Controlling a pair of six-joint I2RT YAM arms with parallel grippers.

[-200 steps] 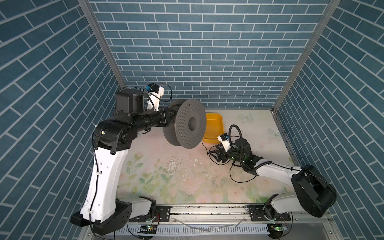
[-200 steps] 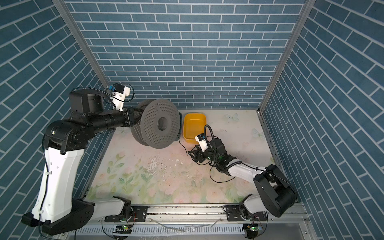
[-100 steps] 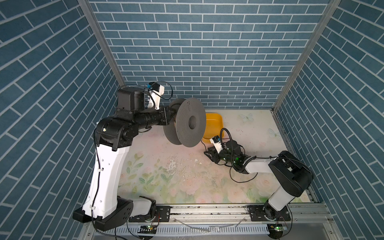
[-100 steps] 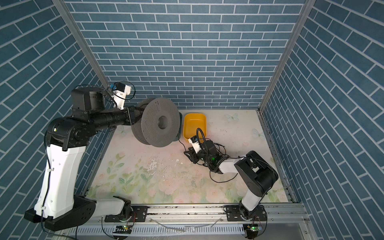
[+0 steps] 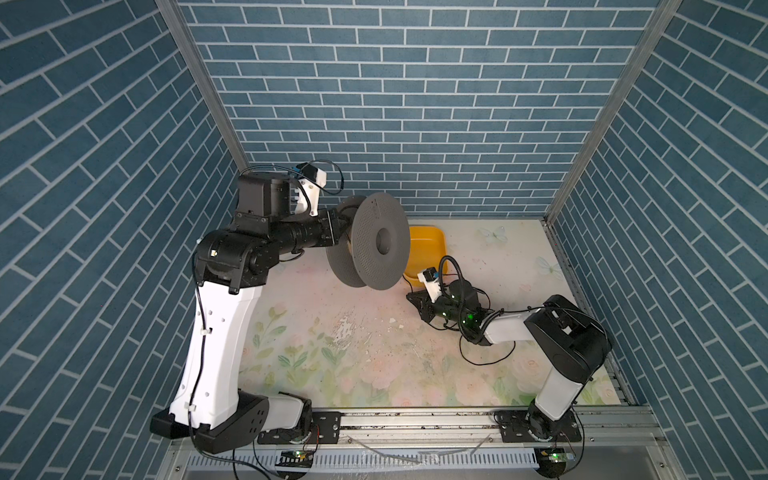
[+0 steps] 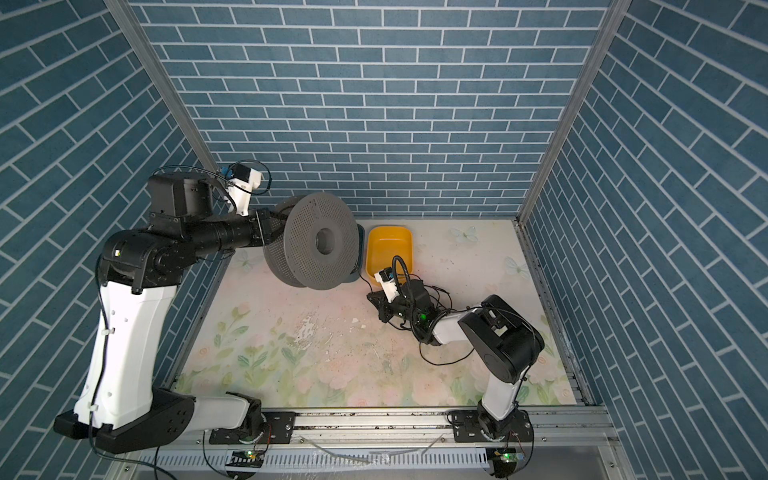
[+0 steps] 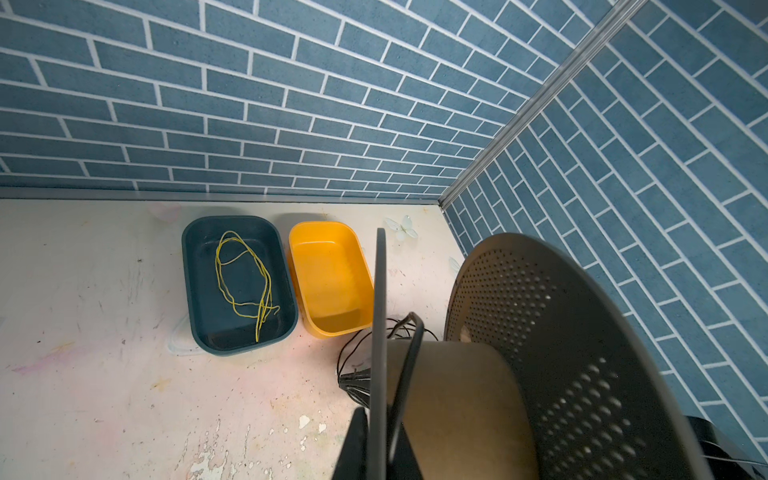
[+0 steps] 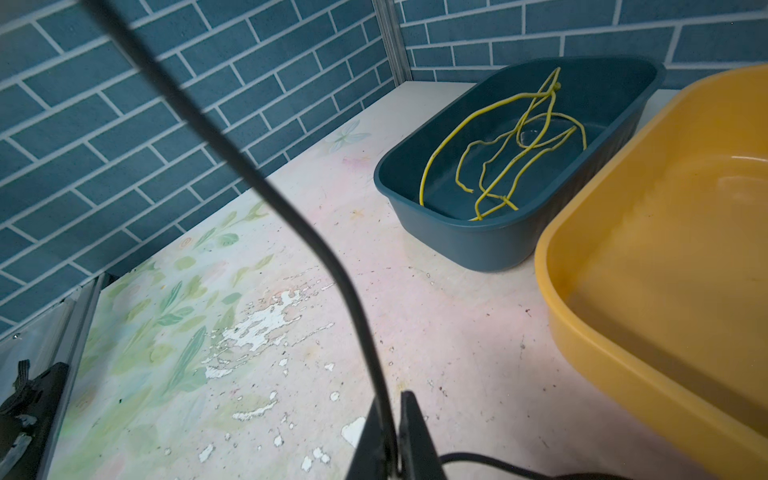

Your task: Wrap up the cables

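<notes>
My left gripper [image 7: 380,417] is shut on the flange of a grey perforated spool [image 5: 380,241] [image 6: 322,241] and holds it above the table's back, axis roughly level. The black cable [image 7: 409,365] crosses the spool's brown core and drops to the table. From there it runs to my right gripper [image 8: 392,405], which is shut on it just above the table surface; in the right wrist view the cable [image 8: 291,216] rises in a slack curve away from the jaws. In both top views the right gripper [image 5: 415,300] [image 6: 375,300] sits low, just below and right of the spool. A slack loop [image 5: 486,362] lies by the right forearm.
A yellow tray [image 7: 332,282] [image 5: 430,245] stands close behind the right gripper. Beside it a dark teal tray [image 7: 245,332] [image 8: 498,245] holds a thin yellow-green wire [image 7: 241,282]. The blue brick walls close in on three sides. The floral mat is scuffed mid-table.
The right gripper has shut on the black cable. It slid a little left toward the spool, and the right arm's elbow rose and folded inward. The left arm and spool barely moved.
</notes>
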